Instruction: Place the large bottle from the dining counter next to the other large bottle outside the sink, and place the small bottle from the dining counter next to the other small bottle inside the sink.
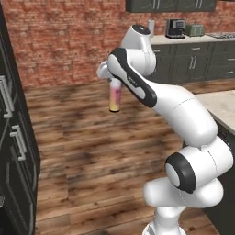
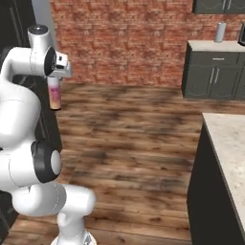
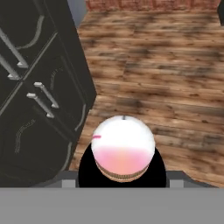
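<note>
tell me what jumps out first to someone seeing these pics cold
The large bottle, pink fading to yellow-orange, hangs upright from the gripper high above the wooden floor. Behind it runs a red brick wall. A corner of the dining counter shows at the right edge.

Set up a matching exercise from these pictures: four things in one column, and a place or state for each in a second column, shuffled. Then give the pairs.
Things:
1. large bottle
2. gripper
3. coffee machine
4. dining counter

Places or states:
A. stands on the far counter by the brick wall
B. hangs upright above the wooden floor
C. closed on the bottle's top end
D. beige speckled slab at the right edge of the base views

Pairs: 1-B, 2-C, 3-A, 4-D
</note>
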Robot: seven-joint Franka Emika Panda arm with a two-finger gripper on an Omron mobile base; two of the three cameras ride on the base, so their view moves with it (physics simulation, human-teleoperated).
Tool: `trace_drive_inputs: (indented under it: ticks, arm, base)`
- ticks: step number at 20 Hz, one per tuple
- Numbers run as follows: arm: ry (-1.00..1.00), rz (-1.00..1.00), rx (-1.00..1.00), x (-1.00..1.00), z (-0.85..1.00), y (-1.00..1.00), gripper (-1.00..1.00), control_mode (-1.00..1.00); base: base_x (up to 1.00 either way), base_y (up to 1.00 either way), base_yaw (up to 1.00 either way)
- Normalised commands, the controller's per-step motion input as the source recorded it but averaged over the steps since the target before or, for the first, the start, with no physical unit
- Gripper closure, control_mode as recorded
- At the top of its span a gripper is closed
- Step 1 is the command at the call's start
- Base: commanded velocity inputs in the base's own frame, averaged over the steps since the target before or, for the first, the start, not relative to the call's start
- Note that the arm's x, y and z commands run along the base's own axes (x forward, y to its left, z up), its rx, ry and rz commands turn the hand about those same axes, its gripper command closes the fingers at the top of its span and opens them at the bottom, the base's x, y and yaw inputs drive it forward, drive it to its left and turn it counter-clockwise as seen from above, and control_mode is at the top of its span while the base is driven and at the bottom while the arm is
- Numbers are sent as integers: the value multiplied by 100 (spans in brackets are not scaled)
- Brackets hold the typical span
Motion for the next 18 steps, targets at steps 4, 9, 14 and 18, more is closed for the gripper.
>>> trace_drive_inputs:
  ticks: [4,9,14,18]
  arm:
    - [0,0,0,0,0,0,100,100]
    - [0,0,0,0,0,0,100,100]
    - [0,0,0,0,0,0,100,100]
    - [0,0,0,0,0,0,100,100]
  base:
    - [100,29,-5]
    - [100,17,-5]
    - [100,15,-6]
    - [100,13,-7]
